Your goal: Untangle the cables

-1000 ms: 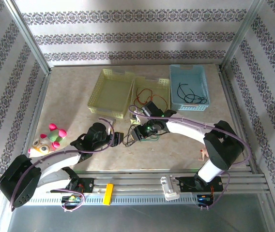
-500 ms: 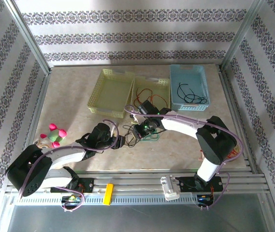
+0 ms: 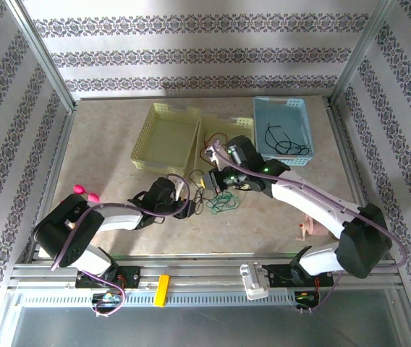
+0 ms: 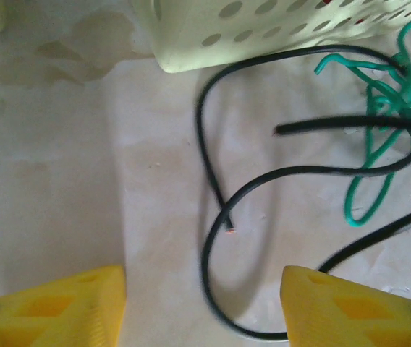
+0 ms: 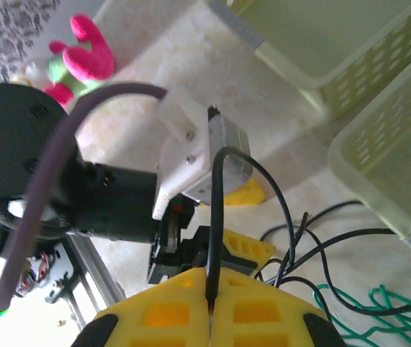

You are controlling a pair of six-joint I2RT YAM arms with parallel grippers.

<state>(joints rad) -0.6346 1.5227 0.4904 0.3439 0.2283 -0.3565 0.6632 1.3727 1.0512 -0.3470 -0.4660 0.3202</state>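
Note:
The black cable (image 4: pixel 213 238) lies in loose loops on the table, tangled with the green cable (image 4: pixel 379 108) to its right. My left gripper (image 4: pixel 203 293) is open just above the table, and one black loop lies between its yellow fingers (image 4: pixel 61 303). My right gripper (image 5: pixel 211 278) is shut on a strand of the black cable (image 5: pixel 216 210), which rises from its fingertips and arcs away. From above, the right gripper (image 3: pixel 210 181) hangs over the tangle (image 3: pixel 216 199) and the left gripper (image 3: pixel 189 194) faces it from the left. The red cable is mostly hidden behind my right arm.
Two pale yellow baskets (image 3: pixel 163 137) (image 3: pixel 243 124) and a blue basket (image 3: pixel 281 108) holding another black wire (image 3: pixel 281 141) stand behind the tangle. A pink and green plush toy (image 3: pixel 82 192) lies at the left. Metal frame rails edge the table.
My right gripper shut on the black cable and moved up, raising the strand. My left arm moved right toward the tangle, its jaws narrowing a little.

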